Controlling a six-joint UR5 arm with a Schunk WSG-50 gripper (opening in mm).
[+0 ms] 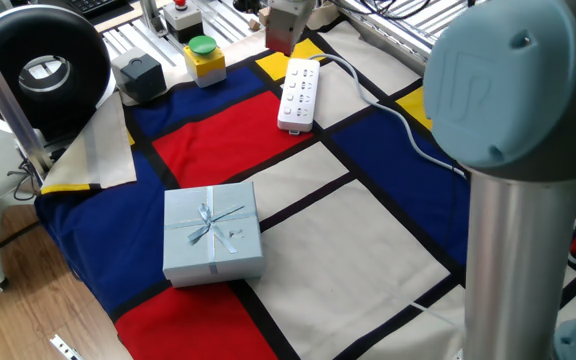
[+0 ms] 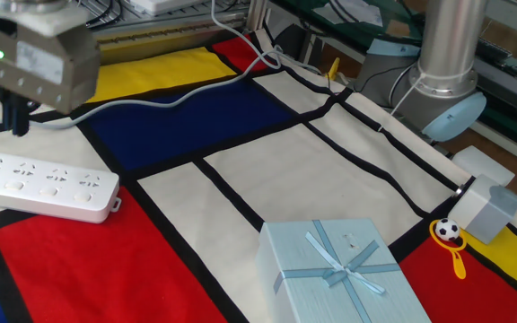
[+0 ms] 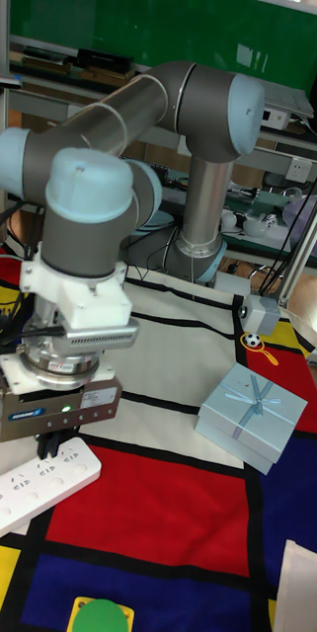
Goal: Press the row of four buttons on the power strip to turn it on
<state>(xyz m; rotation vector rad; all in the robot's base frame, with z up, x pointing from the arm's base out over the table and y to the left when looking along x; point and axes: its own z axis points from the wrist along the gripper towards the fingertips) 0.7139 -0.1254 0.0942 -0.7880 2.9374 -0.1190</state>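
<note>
The claw [image 3: 51,446] is hanging right over the power strip [image 3: 30,481], at the end nearest the cable [image 2: 160,97]. In the tall fixed view its dark fingertips [image 3: 45,449] hang well above the strip's top face, not touching it. The claw body hides the tips from most angles, but it's nearly pinched together. In the other fixed view you see two dark fingers close together poking down under the grey housing with a little green light on it, just behind the strip [image 2: 43,184].

The strip is white and lies flat on the worktop [image 1: 368,230], which is covered by a cloth of red, blue, yellow and white blocks. From the first fixed view the claw [image 1: 286,22] is at the strip's far end and the rest of the strip [image 1: 299,93] stretches away from it toward the middle of the cloth. The four buttons are too small for me to pick out reliably.

Well away from the claw, past the strip's free end, is a pale blue gift box [image 1: 211,232] with a ribbon. Off to one side of the claw sits a yellow box with a green round button [image 1: 204,59]
</note>
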